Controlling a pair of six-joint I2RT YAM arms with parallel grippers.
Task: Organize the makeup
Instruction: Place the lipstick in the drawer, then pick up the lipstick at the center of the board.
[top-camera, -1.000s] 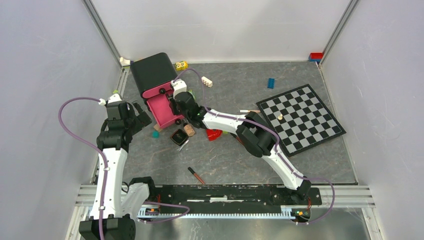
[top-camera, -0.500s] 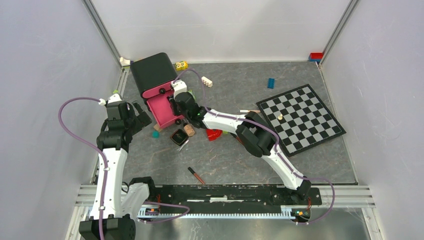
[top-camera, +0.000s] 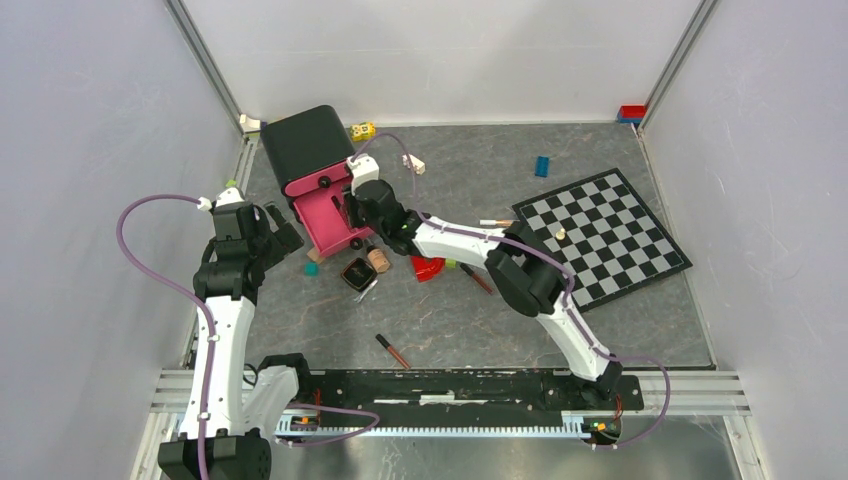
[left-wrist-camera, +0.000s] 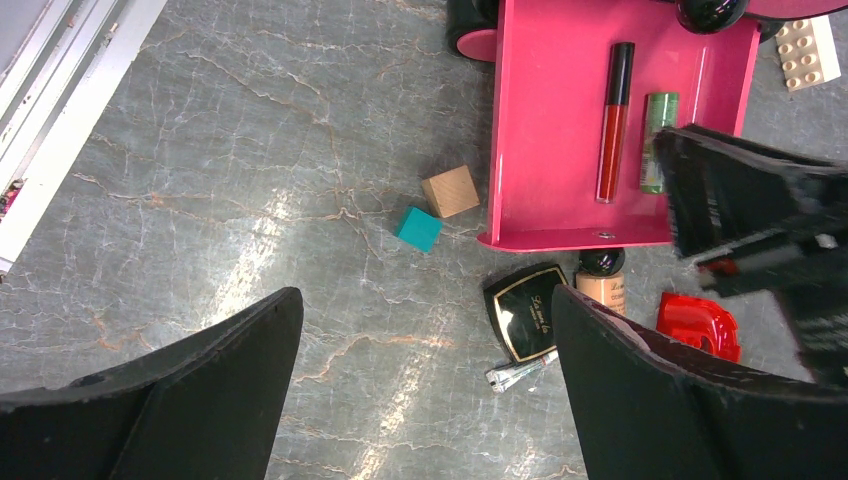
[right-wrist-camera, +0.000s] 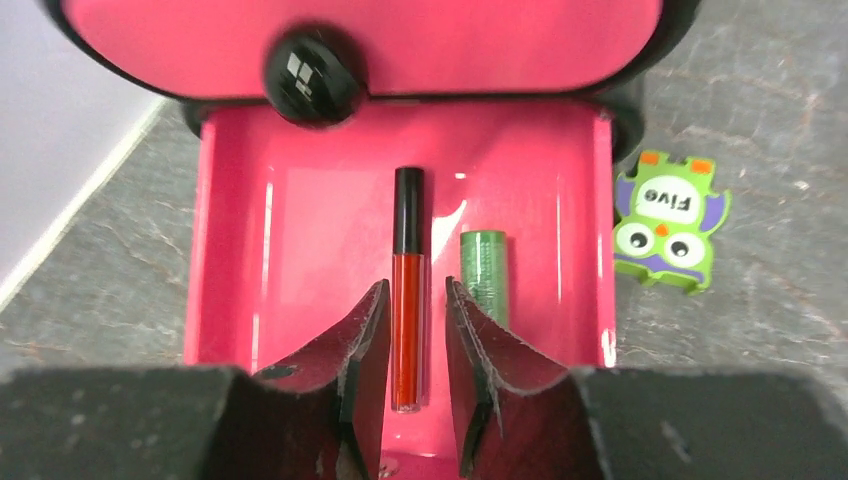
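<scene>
- Two tubes lie side by side, not touching, on the floor of the open pink drawer (right-wrist-camera: 300, 270): a red lip gloss tube (right-wrist-camera: 406, 300) with a black cap, and a green tube (right-wrist-camera: 484, 275) to its right in the right wrist view.
- The right gripper (right-wrist-camera: 416, 290) hangs over the drawer's near end with its jaws a little apart. The lower half of the red lip gloss tube shows in the gap, lying flat and not pinched.
- The left gripper (left-wrist-camera: 425, 300) hovers over the grey counter (top-camera: 450, 320), spread wide, with nothing between its fingers.
- A square black compact (left-wrist-camera: 527, 320) lies on the counter just outside the drawer's open end. A beige bottle (left-wrist-camera: 603, 280) with a black cap lies just beside it, and a red D-shaped piece (left-wrist-camera: 700, 325) lies near the bottle.
- A teal cube (left-wrist-camera: 418, 228) and a wooden cube (left-wrist-camera: 450, 191) sit close together beside the drawer.
- A slim dark tube (top-camera: 393, 350) lies alone, nearer the arm bases.
- A green owl toy block lies flat against the drawer's outer side.
</scene>
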